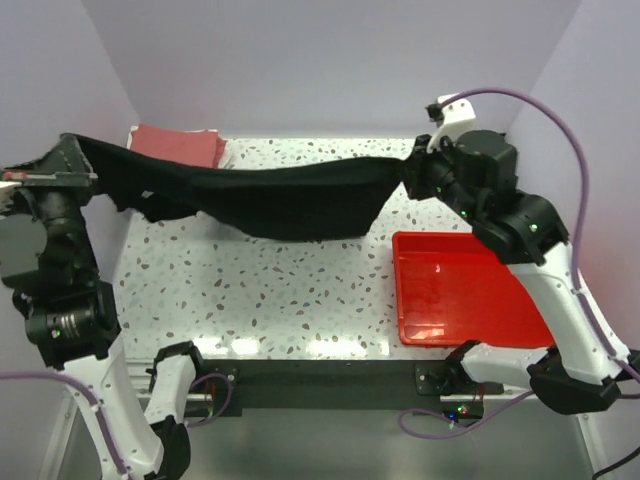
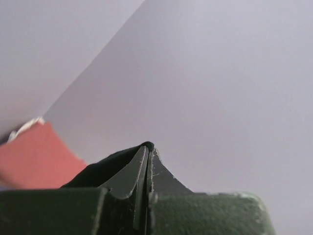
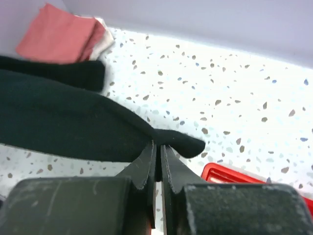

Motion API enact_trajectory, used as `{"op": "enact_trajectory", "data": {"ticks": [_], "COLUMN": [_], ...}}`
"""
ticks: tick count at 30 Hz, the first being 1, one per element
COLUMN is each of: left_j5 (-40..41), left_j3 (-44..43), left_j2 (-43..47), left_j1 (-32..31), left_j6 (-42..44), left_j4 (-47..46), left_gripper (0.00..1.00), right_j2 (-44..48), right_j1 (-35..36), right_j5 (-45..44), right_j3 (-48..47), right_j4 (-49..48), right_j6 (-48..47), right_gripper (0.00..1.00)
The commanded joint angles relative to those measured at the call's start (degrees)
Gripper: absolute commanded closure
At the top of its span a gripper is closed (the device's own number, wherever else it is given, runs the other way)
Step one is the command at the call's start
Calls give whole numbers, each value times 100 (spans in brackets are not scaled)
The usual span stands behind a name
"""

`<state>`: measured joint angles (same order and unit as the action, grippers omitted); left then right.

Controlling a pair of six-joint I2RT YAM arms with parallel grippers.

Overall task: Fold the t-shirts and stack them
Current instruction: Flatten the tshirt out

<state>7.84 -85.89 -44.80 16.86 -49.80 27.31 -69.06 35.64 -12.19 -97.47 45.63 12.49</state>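
I can't make out any text, label, brand, number or sign in any of my three views; nothing readable shows on the cloth, the tray, the arms or the bench.

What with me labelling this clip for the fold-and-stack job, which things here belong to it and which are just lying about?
Belongs to the job:
- black t-shirt, hanging stretched above the table
- folded salmon-red t-shirt, far left corner
- white cloth peeking out beneath it

Just lying about:
- red tray, near right
- purple cables
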Motion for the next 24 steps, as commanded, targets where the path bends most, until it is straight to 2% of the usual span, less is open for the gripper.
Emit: {"op": "enact_trajectory", "data": {"ticks": [1,7,13,20,24], "left_j5": [438,947,1325,1510,1563], "left_j3": [-1058,-2649,-3372,-2970,-2181], "left_j2": [67,-108,-47,252,401], "left_j1": [28,-385,-947,-1010,-1010], "left_j6": [312,1086,1719,1860,1799], "left_j4": [-349,-472,-718,-824,-999], "left_gripper": [100,100,100,100,100], "right_j2": [392,753,832,894,815], "right_j1": [13,5,5,13,13], "right_j5": [207,1182,2079,2133,1651], "right_j3": [-658,-1634,-2337,-2470,-2075], "right_j4": [394,711,930,905,764], "right_j6": [-344,-423,-326,-256,-203], "right_gripper": [99,100,100,100,100]}}
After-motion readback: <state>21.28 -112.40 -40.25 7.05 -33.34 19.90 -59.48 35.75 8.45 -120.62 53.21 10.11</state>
